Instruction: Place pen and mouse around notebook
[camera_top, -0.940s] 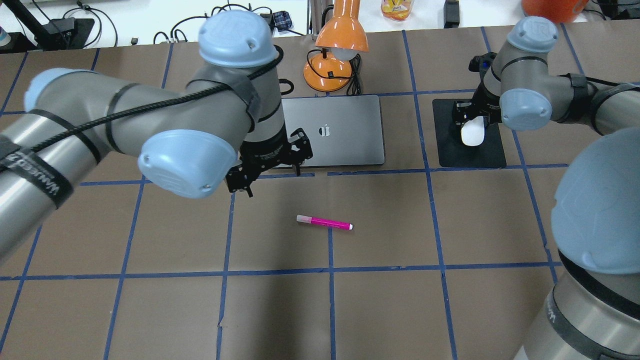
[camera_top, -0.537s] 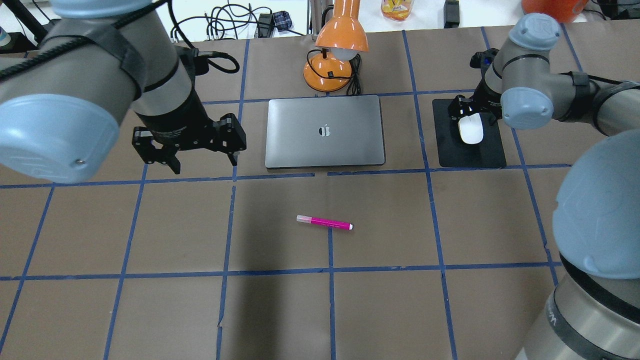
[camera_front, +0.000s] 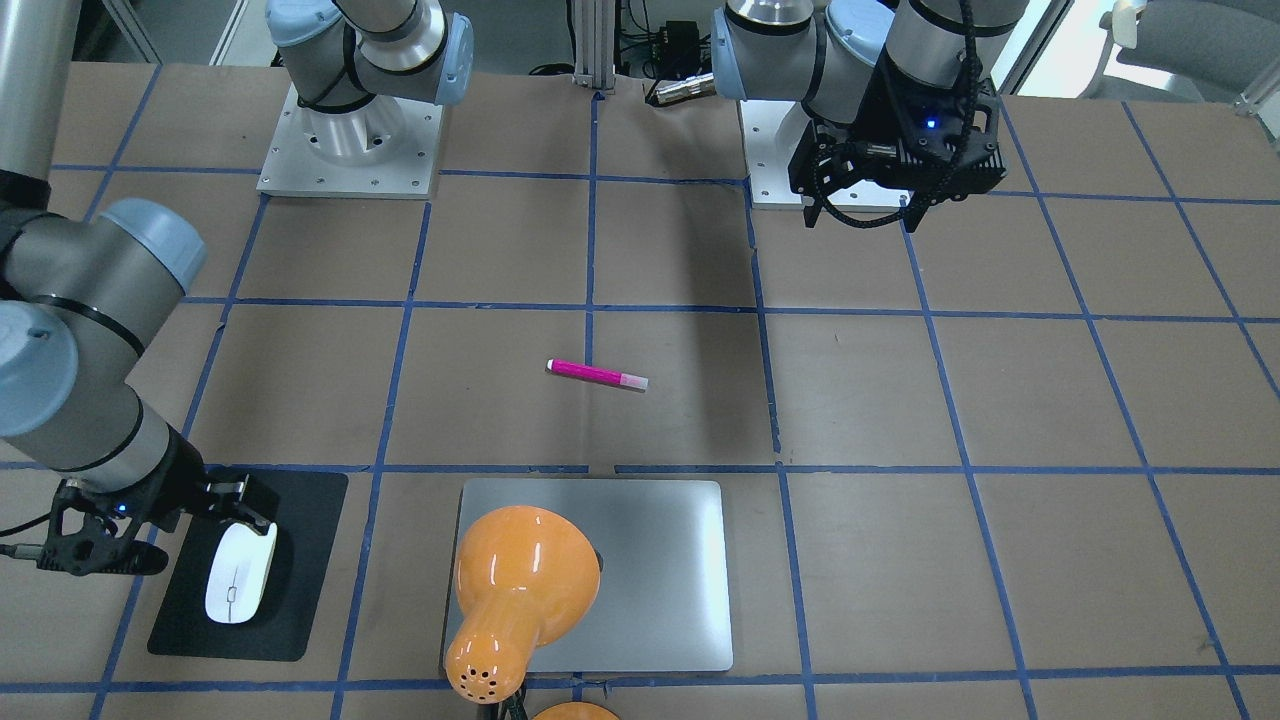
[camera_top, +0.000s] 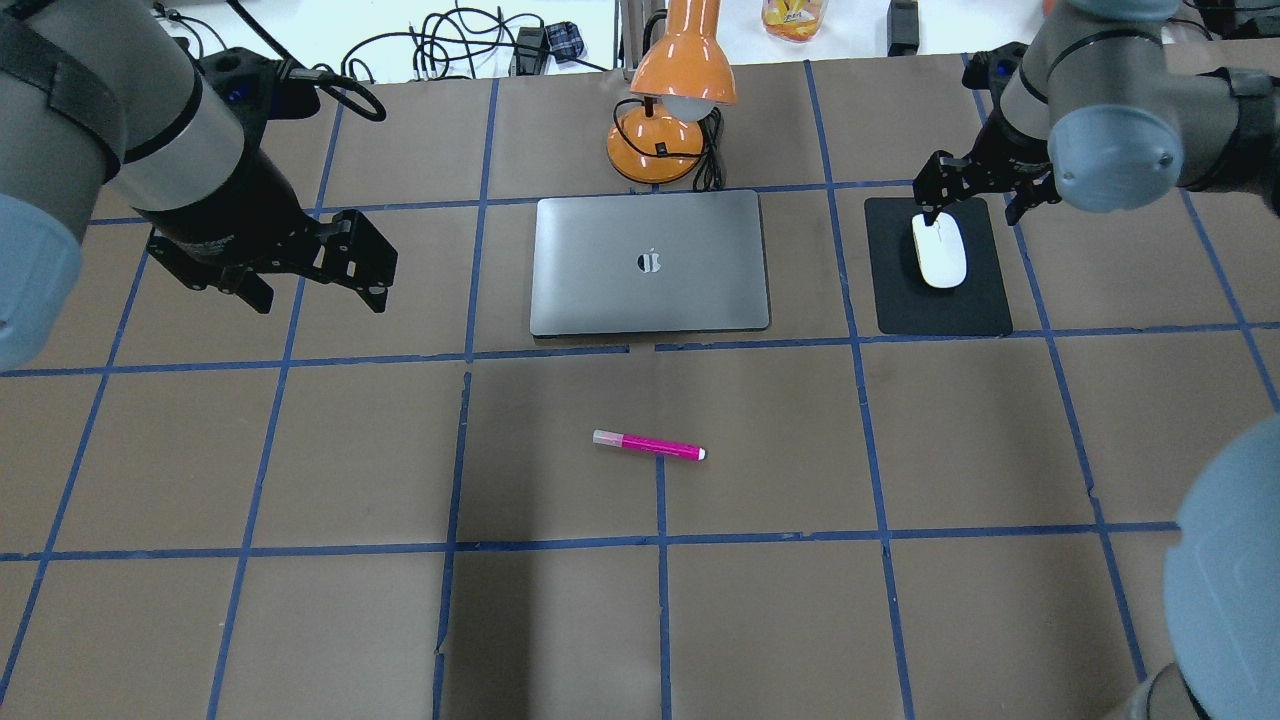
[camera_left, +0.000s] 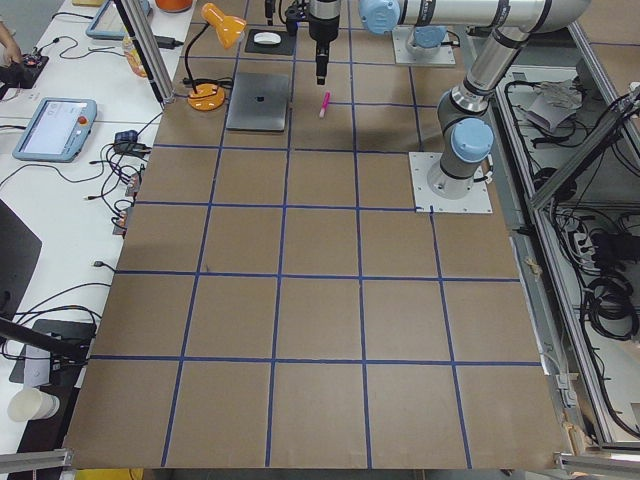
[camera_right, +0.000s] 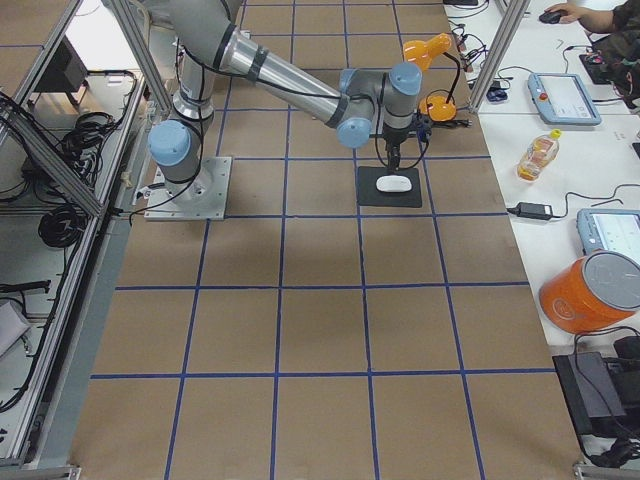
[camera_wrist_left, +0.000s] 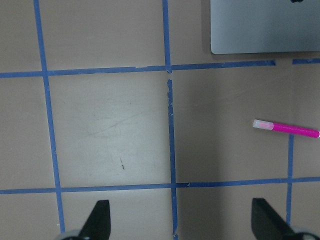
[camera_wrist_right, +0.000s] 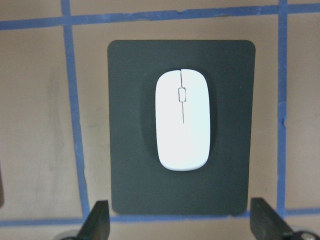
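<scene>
The table (camera_top: 900, 620) is the biggest thing I have: flat brown paper squared off with blue tape lines, with wide bare squares on the robot's side of the pen and to both sides of it

My left gripper (camera_top: 320, 298) hangs over bare paper off the notebook's left edge in the overhead view. Its black jaws are spread wide with nothing between them, and the left wrist view shows only paper and tape between the fingertips (camera_wrist_left: 97, 222)

My right gripper (camera_top: 970, 208) sits over the black pad, jaws equally wide and empty. In the right wrist view the mouse lies ahead of the fingertips (camera_wrist_right: 262, 220), not between them

The notebook (camera_top: 650, 262) is a flat silver-grey metal slab with rounded corners and a small dark logo at its centre. It lies square to the tape grid, with its near edge just beyond a tape line

An orange lamp (camera_top: 680, 90) with a glossy shade stands just past the notebook's far edge

The black pad (camera_top: 945, 310), thin, matte and round-cornered, lies to the notebook's right with a strip of paper between them

The mouse (camera_top: 940, 250) is a smooth white oval with a thin centre line, resting near the middle of the pad

The pen (camera_top: 650, 445), a thin magenta stick with a pale cap at its left end, lies alone on open paper well apart from the notebook's near edge, slightly tilted, crossing a tape line
</scene>
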